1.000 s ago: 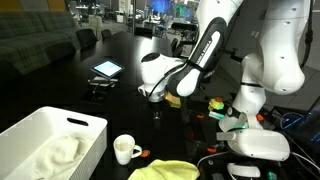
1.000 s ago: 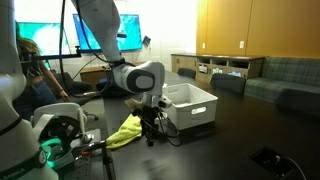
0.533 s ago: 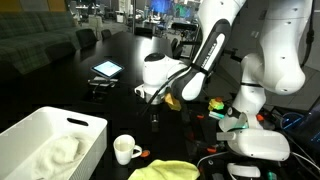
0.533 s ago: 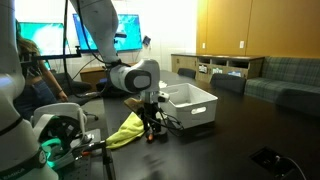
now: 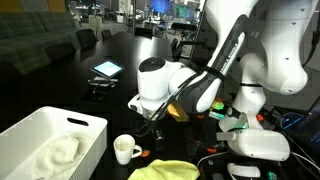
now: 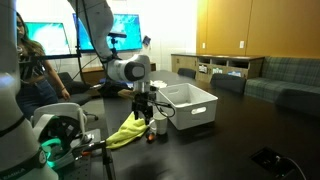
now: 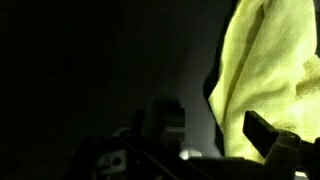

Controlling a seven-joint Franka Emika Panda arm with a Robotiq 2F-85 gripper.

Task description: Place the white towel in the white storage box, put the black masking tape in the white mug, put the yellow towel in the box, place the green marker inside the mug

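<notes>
Far left, in an exterior view: white box (image 5: pixel 40 135), open at the top, on the dark table (image 5: pixel 60 95). Holds the white towel (image 5: pixel 58 152), bunched in the end nearer the mug.

Just right of the box: white mug (image 5: pixel 124 150), upright, handle turned to the right. Small orange item (image 5: pixel 146 155) just beside the handle; kind not discernible.

Farther back, well apart from both: tablet (image 5: pixel 107 69), propped up at an angle, screen lit.

Above and slightly right of the mug: gripper (image 5: pixel 152 120), pointing down on the white arm (image 5: pixel 200 85), near the mug rim.

Right of the mug, at the bottom edge: yellow towel (image 5: pixel 175 170), crumpled on the table, outside the box.

Seen from the opposite side, left to right: yellow towel (image 6: pixel 124 131), gripper (image 6: pixel 148 118) over its right edge, white box (image 6: pixel 190 104) just beyond.

Wrist view: gripper (image 7: pixel 215 135) at the bottom, jaws dark with tips apart; yellow towel (image 7: pixel 265 70) filling the right side. Gap between the jaws fully black: empty. Tape not made out in any view.
</notes>
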